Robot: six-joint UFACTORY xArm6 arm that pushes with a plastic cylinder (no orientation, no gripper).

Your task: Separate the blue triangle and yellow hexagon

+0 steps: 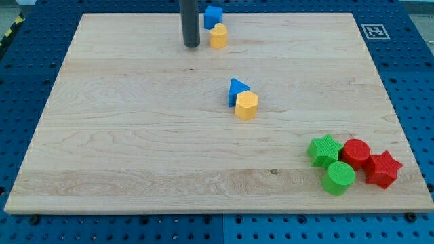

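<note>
The blue triangle (237,90) sits near the middle of the wooden board (122,142), touching the yellow hexagon (247,106) just below and to its right. My tip (192,45) rests on the board near the view's top, well up and left of that pair. It stands just left of a second yellow block (218,36), with a small gap between them. A blue block (213,16) sits just above that yellow block.
A cluster sits at the board's bottom right: a green star (324,149), a red cylinder (356,153), a red star (383,169) and a green cylinder (338,177). A blue pegboard surrounds the board.
</note>
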